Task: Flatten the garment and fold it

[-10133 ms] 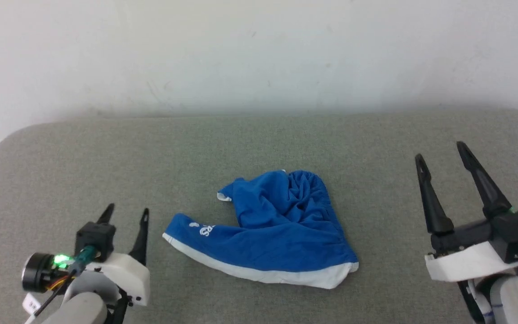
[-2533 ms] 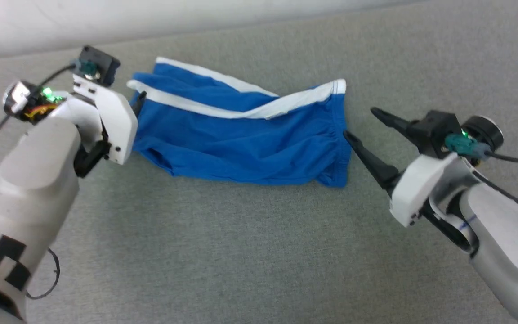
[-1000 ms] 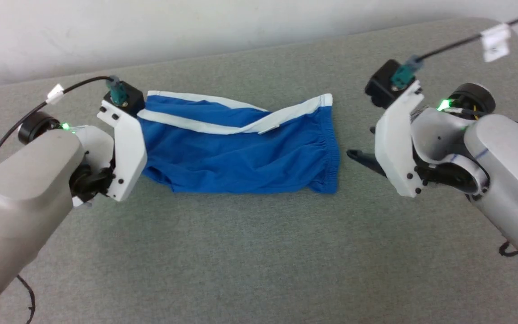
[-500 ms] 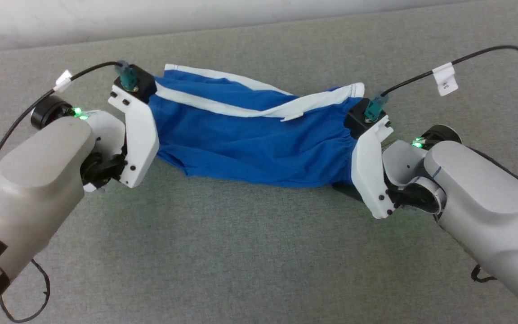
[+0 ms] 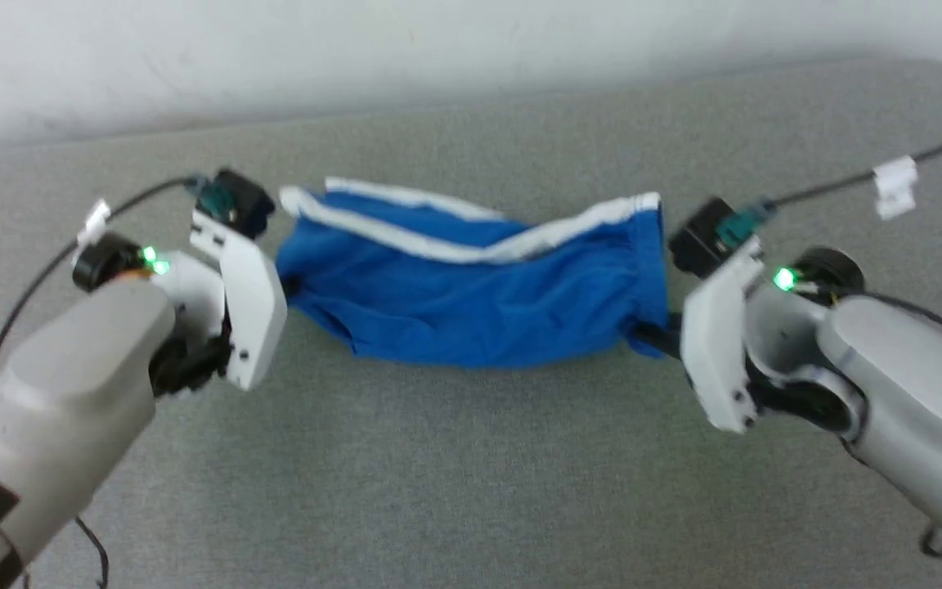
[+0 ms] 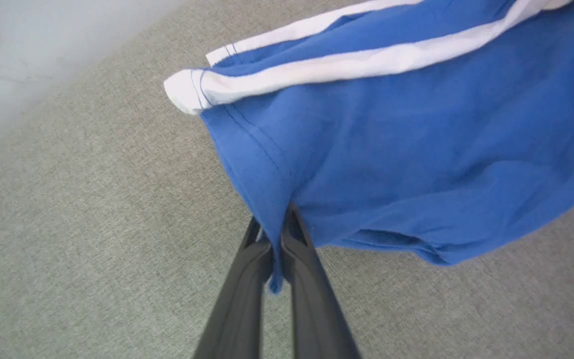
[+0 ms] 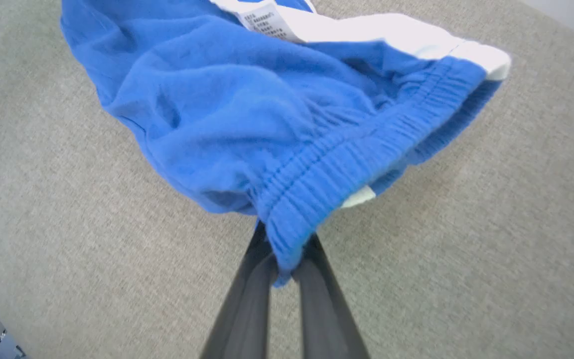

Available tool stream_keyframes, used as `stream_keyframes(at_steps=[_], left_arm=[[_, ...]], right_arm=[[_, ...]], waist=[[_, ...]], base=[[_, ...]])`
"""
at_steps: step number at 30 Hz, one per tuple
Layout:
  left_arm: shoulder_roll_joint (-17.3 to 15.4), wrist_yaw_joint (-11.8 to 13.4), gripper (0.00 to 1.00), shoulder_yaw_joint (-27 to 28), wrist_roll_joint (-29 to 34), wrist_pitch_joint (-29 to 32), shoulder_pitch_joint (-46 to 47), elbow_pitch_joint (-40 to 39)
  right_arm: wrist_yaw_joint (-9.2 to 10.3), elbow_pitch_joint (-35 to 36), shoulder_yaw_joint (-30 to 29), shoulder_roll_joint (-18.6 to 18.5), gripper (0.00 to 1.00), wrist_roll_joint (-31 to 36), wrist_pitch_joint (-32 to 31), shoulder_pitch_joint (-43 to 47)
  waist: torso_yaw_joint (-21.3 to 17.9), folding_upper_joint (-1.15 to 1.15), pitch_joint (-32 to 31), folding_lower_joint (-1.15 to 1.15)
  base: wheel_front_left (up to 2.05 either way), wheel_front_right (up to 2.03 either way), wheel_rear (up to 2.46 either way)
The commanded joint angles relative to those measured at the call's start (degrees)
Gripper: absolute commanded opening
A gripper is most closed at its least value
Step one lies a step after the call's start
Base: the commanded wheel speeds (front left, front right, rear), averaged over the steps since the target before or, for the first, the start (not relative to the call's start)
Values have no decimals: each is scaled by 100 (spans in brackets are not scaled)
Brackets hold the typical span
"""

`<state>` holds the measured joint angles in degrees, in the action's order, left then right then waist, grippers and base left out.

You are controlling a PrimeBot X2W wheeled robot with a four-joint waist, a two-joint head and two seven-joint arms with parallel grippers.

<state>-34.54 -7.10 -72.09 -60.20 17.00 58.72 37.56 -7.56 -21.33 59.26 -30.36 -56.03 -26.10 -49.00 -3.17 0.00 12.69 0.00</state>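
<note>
My left claw [image 6: 273, 227] and right claw [image 7: 287, 240] clamp the garment's [image 5: 471, 303] opposite ends, its long axis seemingly slack between them.

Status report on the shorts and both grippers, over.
Both shut: left gripper on a leg hem, right gripper on the waistband. Shorts stretched between them, wrinkled. Nothing blocking on the grey surface.

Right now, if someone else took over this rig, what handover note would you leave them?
Left gripper: shut on the garment at a leg hem edge.
Right gripper: shut on its elastic waistband.
The garment is strung between them over the grey surface, sagging and wrinkled, with a white stripe twisted across the top.
Done: both ends gripped, length drawn out.
To do: lay it flat, smooth it, fold.
</note>
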Motion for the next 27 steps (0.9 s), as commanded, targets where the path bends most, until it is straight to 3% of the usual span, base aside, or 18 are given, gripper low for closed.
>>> stream_keyframes(at_steps=[1, 5, 10, 17, 23, 24, 25, 26, 27], left_arm=[[-96, -6, 0, 12, 5, -125, -225, -104], [-336, 189, 0, 28, -129, -449, -865, -551], [-606, 649, 0, -2, -247, -827, -1878, -1325], [-706, 1239, 0, -34, -410, -1228, -2972, -2211], [-674, 1432, 0, -69, -377, -1129, -3375, -2510], [-665, 1461, 0, -75, -325, -1121, -3415, -2497], [-642, 1507, 0, -69, -287, -1175, -3443, -2476], [-615, 1563, 100, -36, -265, -1286, -3465, -2459], [-597, 1618, 100, 1, -240, -1400, -3481, -2448]], right_arm=[[8, 171, 55, -187, 0, -66, 87, 212], [8, 656, 253, -721, 0, -91, 242, 683], [8, 809, 481, -1112, 0, -31, 348, 1320], [8, 742, 605, -1291, 0, -120, 525, 2136], [8, 530, 546, -1315, 0, -80, 594, 2516], [8, 514, 487, -1268, 36, -98, 633, 2551], [8, 514, 419, -1227, 100, -118, 667, 2570], [8, 538, 339, -1206, 100, -106, 716, 2565], [8, 577, 256, -1207, 100, -78, 760, 2553]], waist=[[96, 0, -401, 0], [187, 0, -721, 0], [292, 0, -953, 0], [430, 0, -1108, 0], [456, 0, -1129, 0], [445, 0, -1143, 0], [433, 0, -1175, 0], [423, 0, -1219, 0], [414, 0, -1272, 0]], base=[[0, 0, 0], [0, 0, 0], [0, 0, 0], [0, 0, 0], [0, 0, 0], [0, 0, 0], [0, 0, 0], [0, 0, 0], [0, 0, 0]])
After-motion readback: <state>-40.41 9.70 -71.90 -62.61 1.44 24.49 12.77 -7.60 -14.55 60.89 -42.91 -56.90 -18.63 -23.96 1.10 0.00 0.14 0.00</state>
